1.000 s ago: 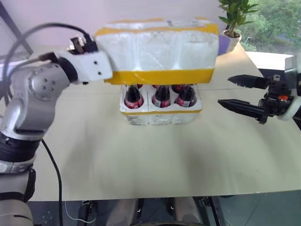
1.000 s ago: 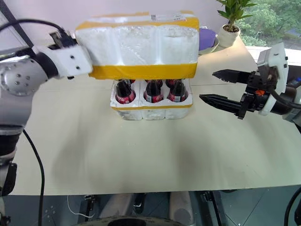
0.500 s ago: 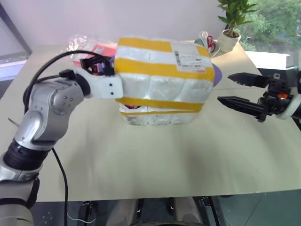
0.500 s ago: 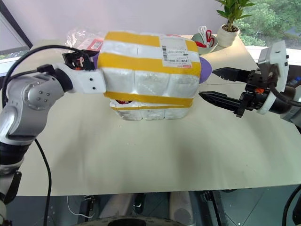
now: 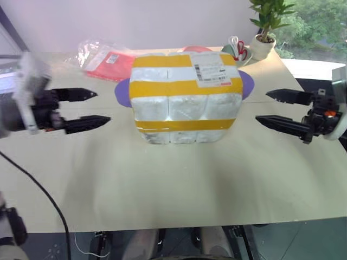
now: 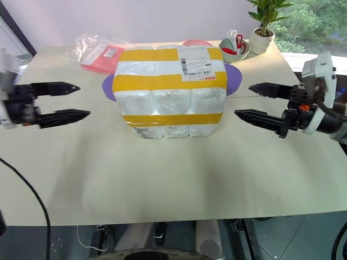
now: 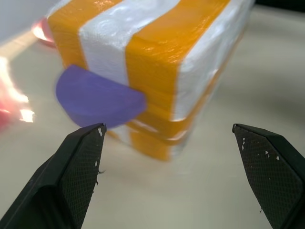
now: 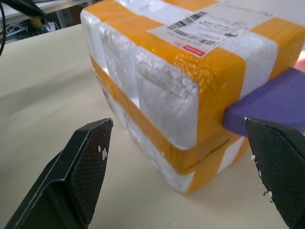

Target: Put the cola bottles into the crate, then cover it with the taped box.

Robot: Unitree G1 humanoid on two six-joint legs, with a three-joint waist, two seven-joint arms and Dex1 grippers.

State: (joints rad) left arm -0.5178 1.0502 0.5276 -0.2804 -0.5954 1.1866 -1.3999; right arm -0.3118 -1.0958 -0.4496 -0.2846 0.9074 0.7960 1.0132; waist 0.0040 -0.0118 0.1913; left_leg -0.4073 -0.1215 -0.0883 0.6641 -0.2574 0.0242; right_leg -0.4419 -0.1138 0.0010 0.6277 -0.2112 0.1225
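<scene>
The taped box (image 5: 184, 89), white foam with wide yellow bands and a shipping label on top, rests level on the crate (image 5: 173, 136) in the middle of the table. Just the crate's lower white wall shows beneath it. The cola bottles are hidden under the box. My left gripper (image 5: 103, 105) hangs open to the left of the box, clear of it, and from the left wrist (image 7: 167, 128) the box's end stands beyond the spread fingers. My right gripper (image 5: 262, 106) stays open to the right of the box, apart from it, holding nothing.
A purple half-round handle sticks out from each end of the box. At the back of the table are a clear bag with red contents (image 5: 108, 57), a green bowl (image 5: 237, 50) and a potted plant (image 5: 264, 32).
The taped box came down from above the bottles onto the crate and now covers them. My left gripper let go of it, opened and drew back to the left. The right arm held still.
</scene>
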